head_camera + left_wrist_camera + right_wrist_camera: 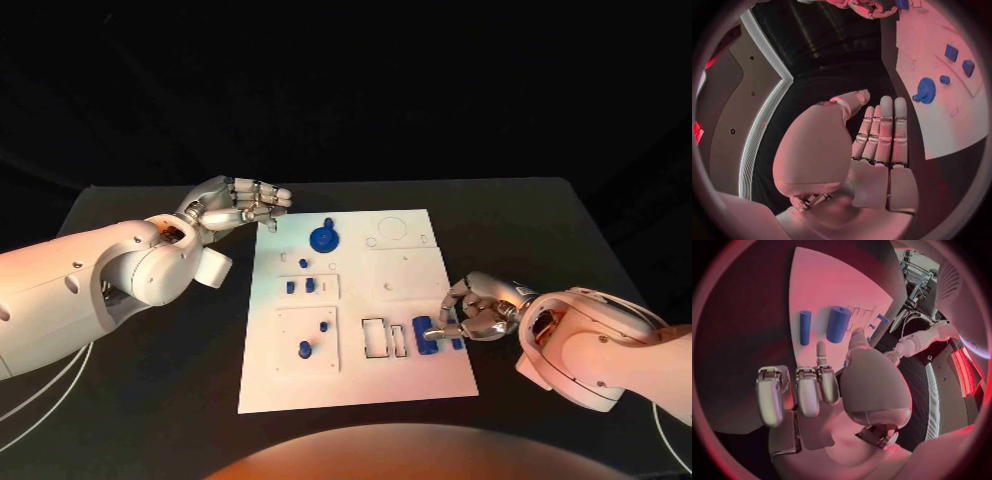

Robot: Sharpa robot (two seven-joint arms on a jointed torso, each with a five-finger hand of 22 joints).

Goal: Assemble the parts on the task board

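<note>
The white task board (378, 380) lies in the middle of the table. A blue gear (327, 238) stands near its far edge, also seen as the blue gear (926, 90). Small blue parts (299, 287) sit in the board's left half. My left hand (238, 205) hovers off the board's far left corner with its fingers (887, 130) straight, holding nothing. My right hand (476, 310) is at the board's right edge, over a thick blue cylinder (839, 324) and a thinner blue peg (805, 327) that lie on the board. Its fingertips (820, 351) are close to the cylinder, with nothing gripped.
Two rectangular slots (385, 339) lie just left of the cylinder (426, 335). Another blue part (304, 349) stands in the near left plate. Bare black table (173, 400) surrounds the board on all sides.
</note>
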